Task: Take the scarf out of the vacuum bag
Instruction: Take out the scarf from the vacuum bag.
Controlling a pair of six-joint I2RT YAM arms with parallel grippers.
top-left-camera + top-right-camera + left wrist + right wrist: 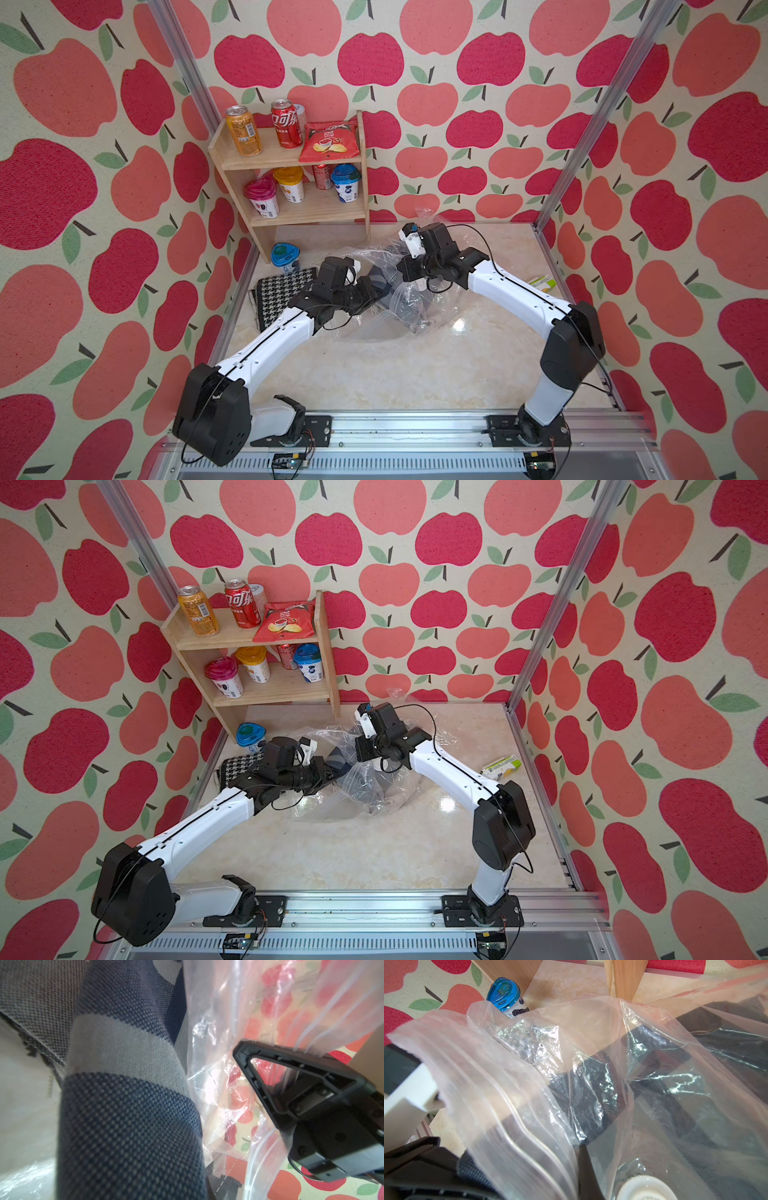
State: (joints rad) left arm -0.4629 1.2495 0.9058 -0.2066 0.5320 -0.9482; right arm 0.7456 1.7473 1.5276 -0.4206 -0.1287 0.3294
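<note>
top views: vacuum bag (419, 309) crumpled mid-counter (374, 374), between the arms. right pincer (406, 272) clamped on its mouth edge, holding it up. I read that as anchoring the bag so it won't follow the pull. left pincer (376, 293) closed on the navy/grey striped scarf (376, 277), which is part out of the mouth, rest inside. houndstooth cloth (282, 291) lies outside the bag, by the left arm.
left wrist: scarf fills the view, own jaws hidden; right pincer bites the zip strip.
right wrist: dark scarf bulk under film, valve cap (645, 1188) close by.
</note>
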